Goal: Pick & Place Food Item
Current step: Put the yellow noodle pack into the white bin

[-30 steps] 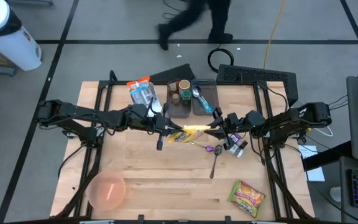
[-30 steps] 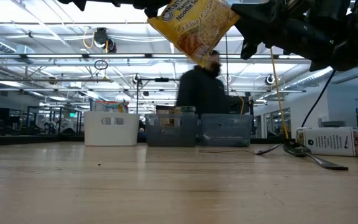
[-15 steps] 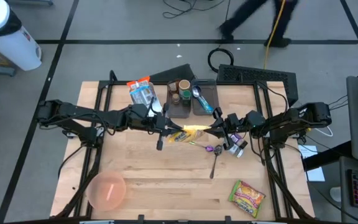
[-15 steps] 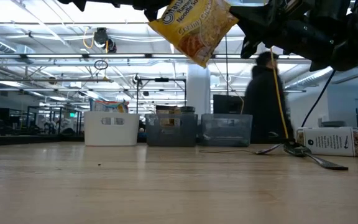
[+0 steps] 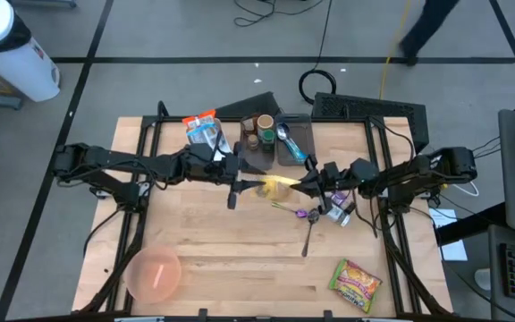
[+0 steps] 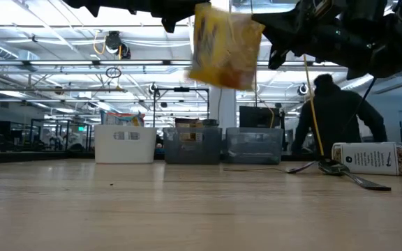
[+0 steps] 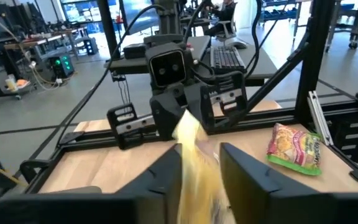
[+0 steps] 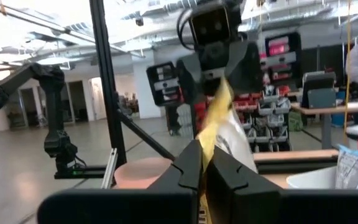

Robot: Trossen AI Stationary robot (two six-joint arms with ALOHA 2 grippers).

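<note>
The light wooden table (image 5: 240,259) fills the middle of the scene, with both dark arms reaching in to meet above its centre. At the far edge stand three bins: a white plastic bin (image 6: 125,144) on the left holding a blue and orange packet (image 5: 204,132), then two grey bins (image 6: 222,145) with a brown jar (image 5: 264,123) and a blue spoon (image 5: 284,135).

A pale pink plastic bowl (image 5: 155,273) sits at the near left corner. A green and pink snack packet (image 5: 356,282) lies flat at the near right.

The yellow noodle packet (image 6: 222,45) hangs in the air above the table's centre, well clear of the wood, between the two grippers. The right gripper (image 8: 202,167) has its fingers pressed together on one edge of the packet, pinching it. The left gripper (image 7: 194,165) sits just left of it with its fingers spread apart on either side of the packet's other end, not clamping it.

A white carton (image 6: 379,158) lies on its side right of centre, below the right arm. Just left of it rest a purple-handled utensil (image 5: 307,215) and a metal spoon (image 5: 308,234).
</note>
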